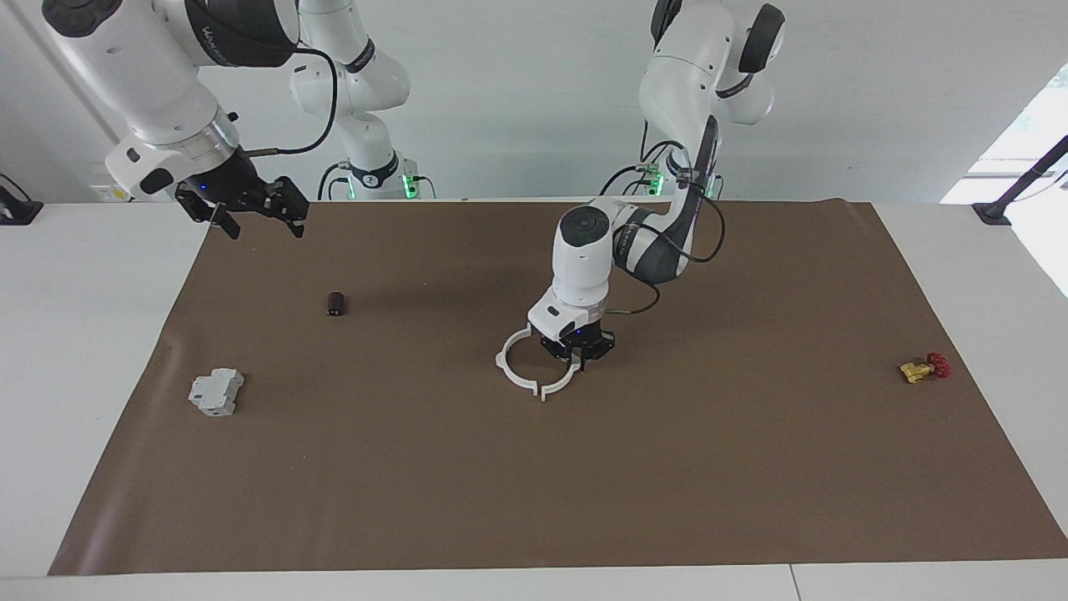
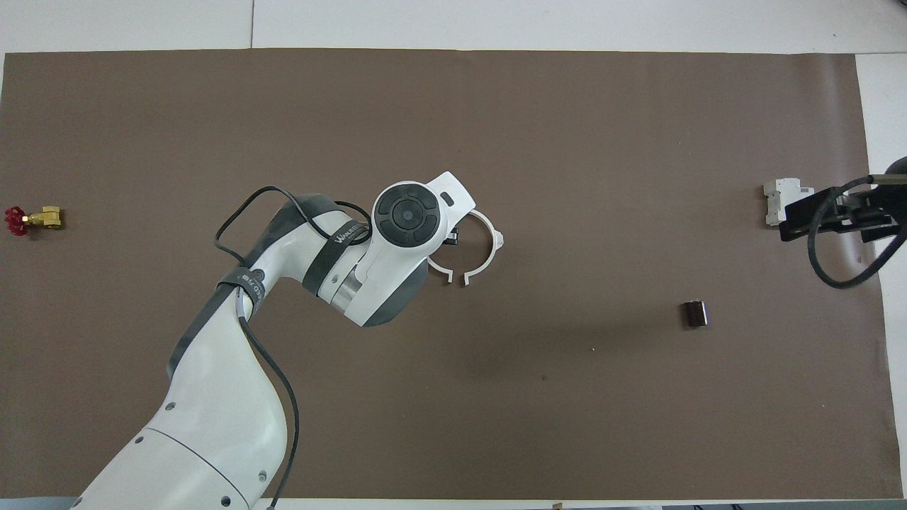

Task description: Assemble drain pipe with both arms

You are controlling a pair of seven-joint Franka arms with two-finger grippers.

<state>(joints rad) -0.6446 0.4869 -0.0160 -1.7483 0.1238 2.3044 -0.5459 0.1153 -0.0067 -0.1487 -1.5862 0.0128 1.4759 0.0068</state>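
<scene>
While our left gripper (image 1: 576,357) reaches down mid-tabletop, jaws clamped on one half-ring (image 1: 561,385) beside the other (image 1: 511,368), our right gripper (image 1: 254,219) waits raised, jaws wide.

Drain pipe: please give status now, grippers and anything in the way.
Left gripper shut on one half-ring, its tab end almost meeting the other half-ring on the mat. Right gripper open, waiting over the mat's edge. Nothing between the halves.

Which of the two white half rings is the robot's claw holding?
The thin white plastic half-ring arc toward the left arm's end of the table: the left gripper is shut on it. The other white arc lies free on the brown mat, ungripped.
</scene>
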